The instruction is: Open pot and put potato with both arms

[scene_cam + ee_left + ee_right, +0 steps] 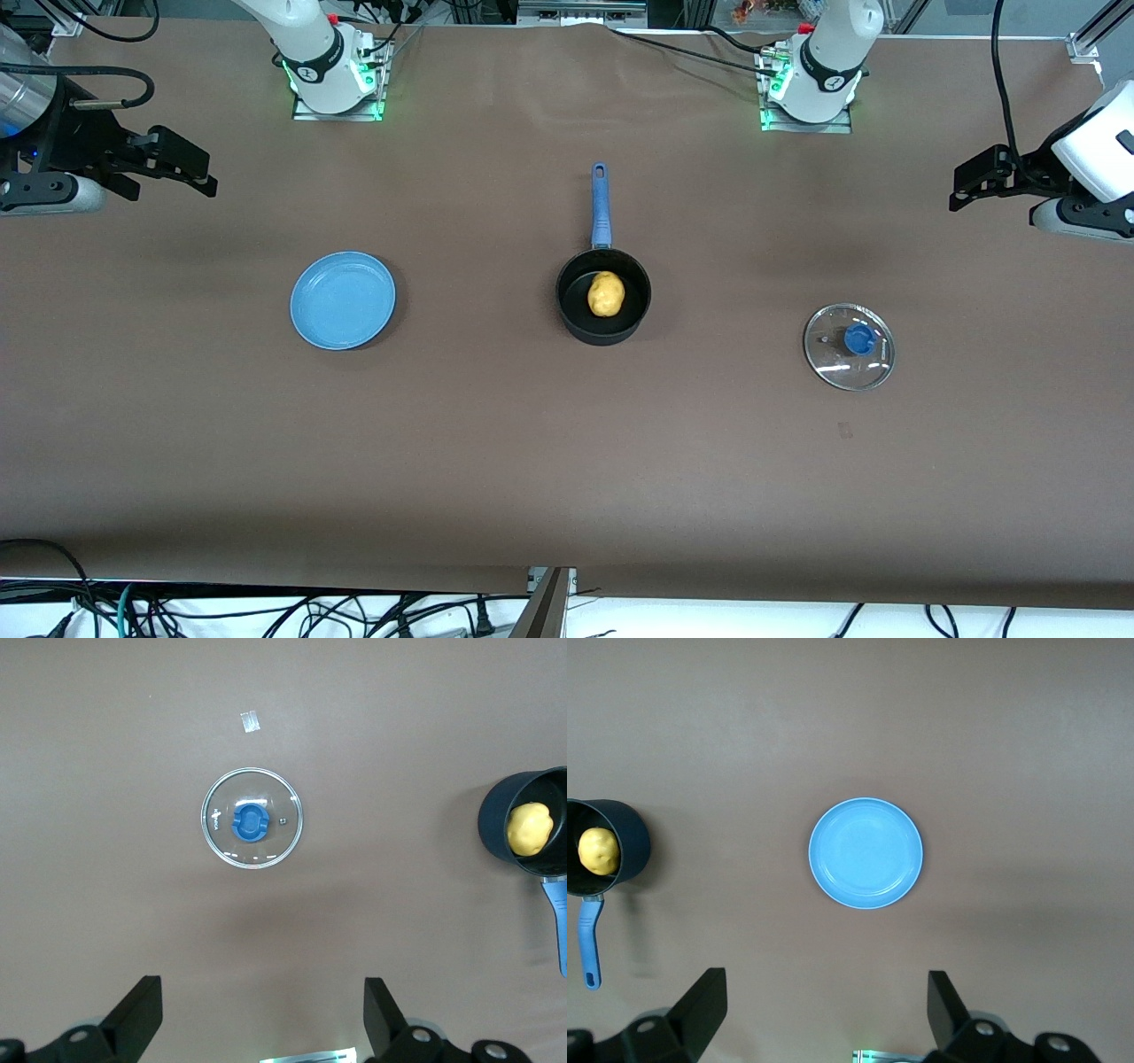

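The black pot (603, 306) with its blue handle stands open at the table's middle. The yellow potato (606, 293) lies inside it. The glass lid (849, 346) with its blue knob lies flat on the table toward the left arm's end. My left gripper (970, 188) is open and empty, raised high over the table's edge at the left arm's end. My right gripper (190, 168) is open and empty, raised high at the right arm's end. The left wrist view shows the lid (252, 819) and the pot (529, 824). The right wrist view shows the pot (607, 856) with the potato (599, 851).
An empty flat blue plate (343, 299) lies toward the right arm's end, also in the right wrist view (866, 853). A small scrap of tape (251, 722) lies on the brown table cover near the lid. Cables hang below the table's front edge.
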Robot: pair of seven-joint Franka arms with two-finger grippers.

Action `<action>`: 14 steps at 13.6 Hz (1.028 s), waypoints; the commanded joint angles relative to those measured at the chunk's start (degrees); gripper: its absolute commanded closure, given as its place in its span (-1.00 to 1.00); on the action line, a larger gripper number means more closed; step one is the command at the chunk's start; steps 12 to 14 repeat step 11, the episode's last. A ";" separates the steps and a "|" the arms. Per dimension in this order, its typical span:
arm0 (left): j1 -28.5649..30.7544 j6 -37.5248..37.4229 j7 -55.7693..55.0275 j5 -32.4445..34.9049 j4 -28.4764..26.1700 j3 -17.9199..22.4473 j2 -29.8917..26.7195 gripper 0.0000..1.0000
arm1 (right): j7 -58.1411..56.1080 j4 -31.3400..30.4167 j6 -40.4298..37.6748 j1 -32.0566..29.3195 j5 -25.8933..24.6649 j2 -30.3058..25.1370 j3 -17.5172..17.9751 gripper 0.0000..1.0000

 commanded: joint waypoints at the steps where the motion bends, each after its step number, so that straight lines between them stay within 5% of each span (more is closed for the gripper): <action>1: -0.62 0.01 -0.78 1.11 -0.69 0.24 -0.80 -1.00 | -1.10 -0.47 0.35 -0.27 -0.67 -0.49 0.04 -0.99; 14: -0.70 0.00 -0.69 0.67 -0.25 0.33 -0.53 -1.00 | -1.10 -0.47 0.35 -0.27 -1.29 -0.58 0.13 -0.99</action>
